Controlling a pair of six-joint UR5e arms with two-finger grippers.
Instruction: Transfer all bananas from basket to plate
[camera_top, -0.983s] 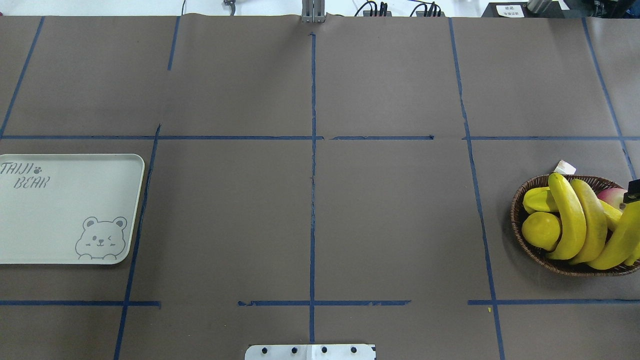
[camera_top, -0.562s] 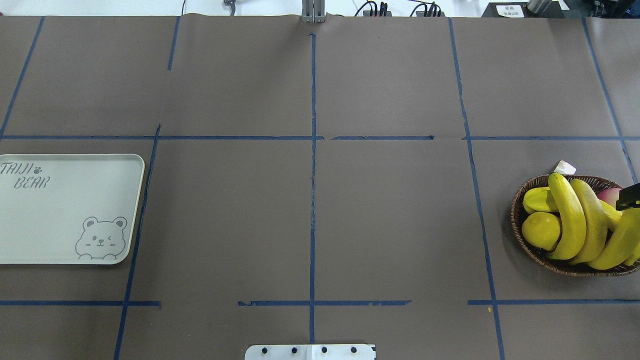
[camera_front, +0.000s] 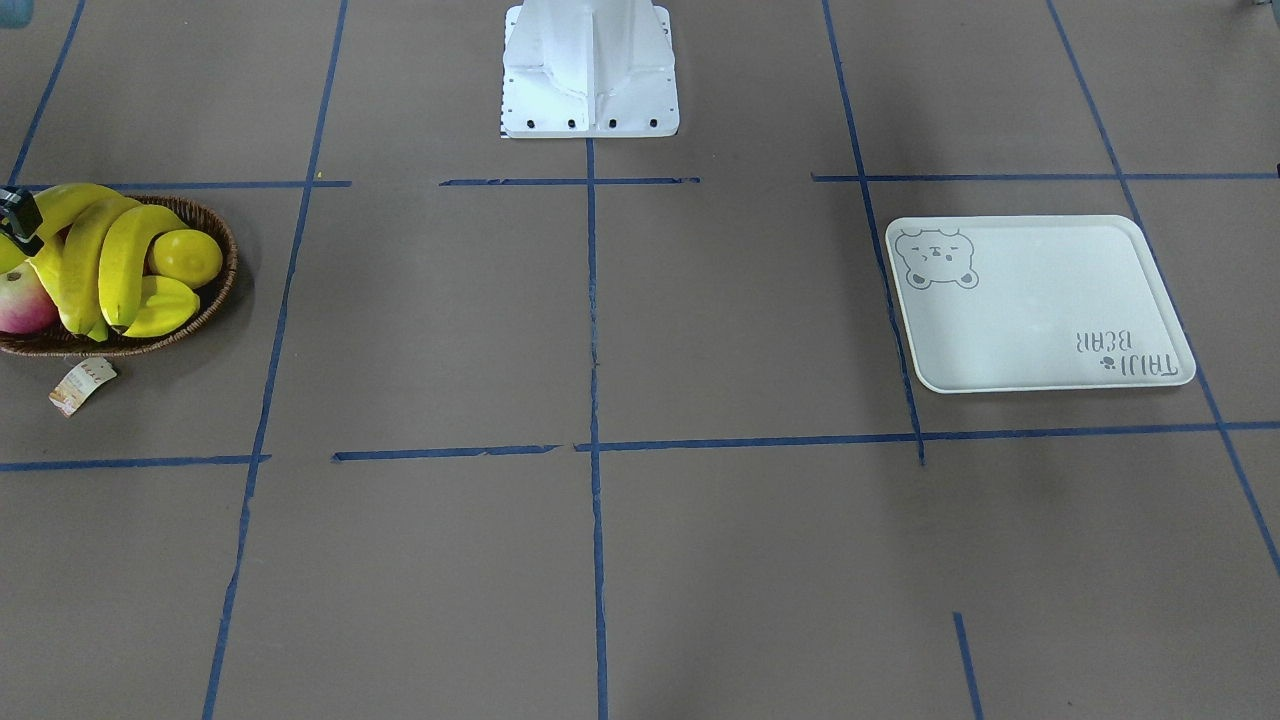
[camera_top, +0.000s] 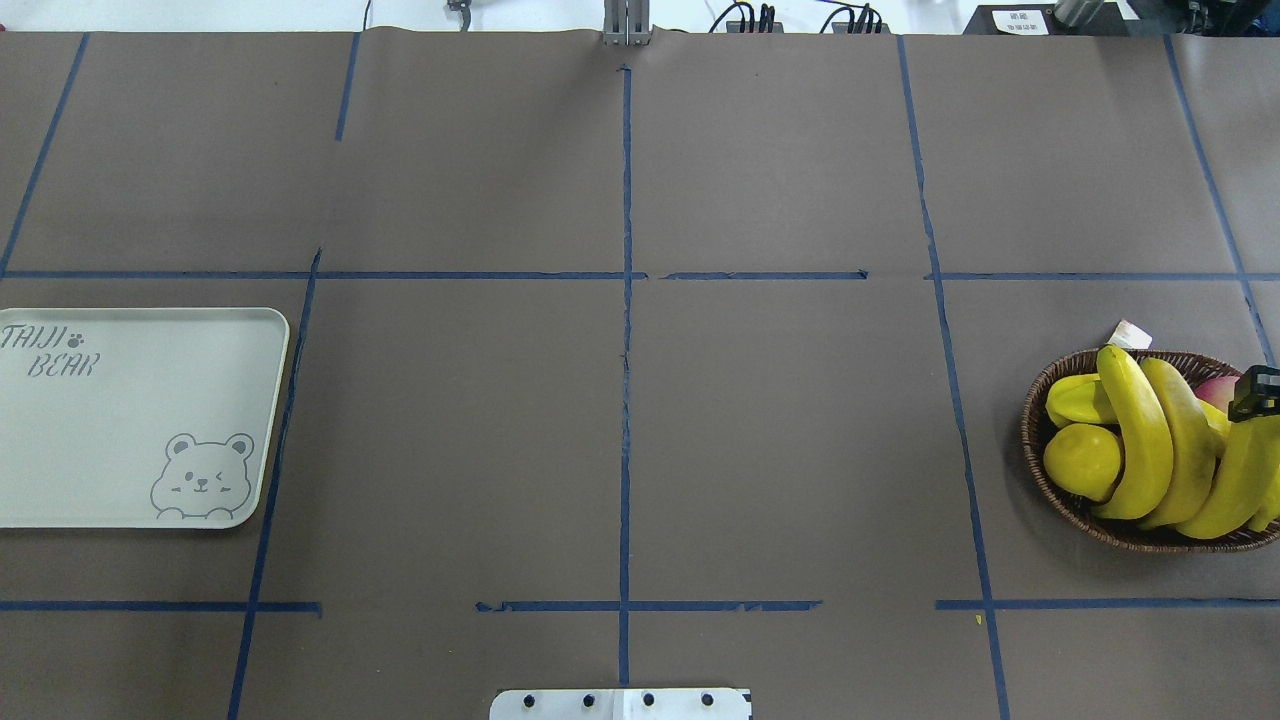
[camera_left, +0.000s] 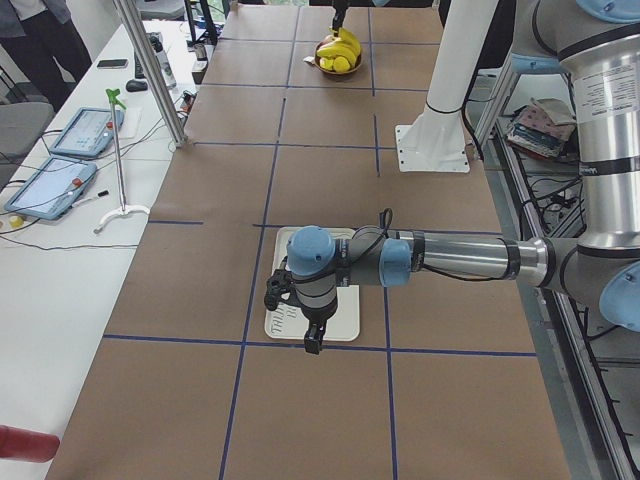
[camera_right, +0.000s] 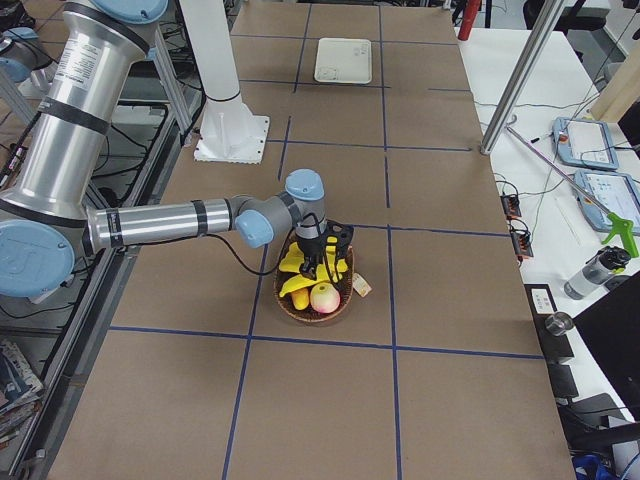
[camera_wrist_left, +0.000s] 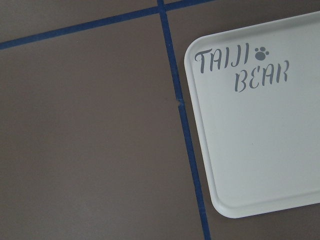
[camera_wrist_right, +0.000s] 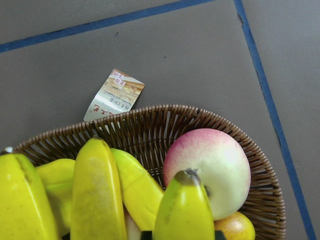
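Pink-white apple (camera_wrist_right: 207, 172) in the basket (camera_wrist_right: 150, 125), clearest from right wrist

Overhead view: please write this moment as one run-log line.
right gripper: jaws closing on banana in basket | left gripper: by plate, jaws unclear | plate: nothing on it

Grey stencil lettering (camera_wrist_left: 242, 70) reading "TAIJI BEAR", with a small paw print (camera_wrist_left: 260, 51) after the first word, stands in one corner of the off-white plate (camera_wrist_left: 260, 165), off to one side of the left gripper (camera_left: 312, 335). A paper tag (camera_wrist_right: 114, 95) lies just past the basket (camera_wrist_right: 150, 122) rim, ahead of the right gripper (camera_right: 322, 268). Its small print and red marks are too fine to read.
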